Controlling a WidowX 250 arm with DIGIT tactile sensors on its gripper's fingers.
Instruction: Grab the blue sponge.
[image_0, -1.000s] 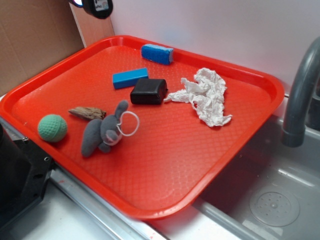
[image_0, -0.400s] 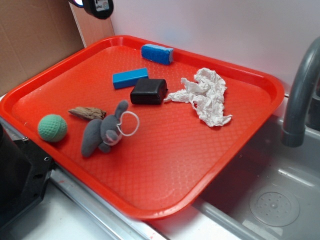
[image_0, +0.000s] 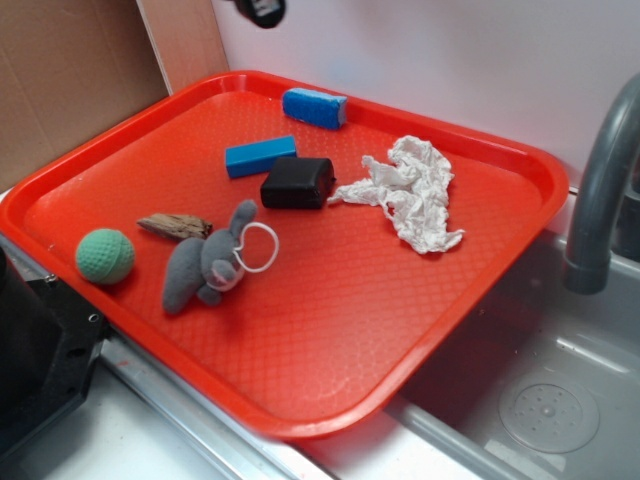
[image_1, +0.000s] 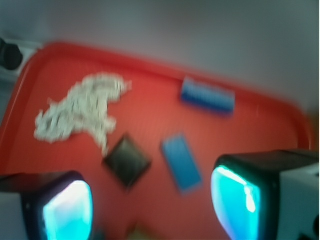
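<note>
My claw (image_1: 152, 205) is wide open and holds nothing, high above the red tray (image_0: 330, 330), so I must go down to the blue sponge (image_0: 314, 107) by the tray's far edge.

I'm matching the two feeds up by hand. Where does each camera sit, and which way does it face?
Exterior: off the tray's near corner, looking down; only the gripper's tip shows.
Wrist: on the arm, looking down between the open fingers.
Shared: blue sponge, blue block, black box, crumpled paper.
</note>
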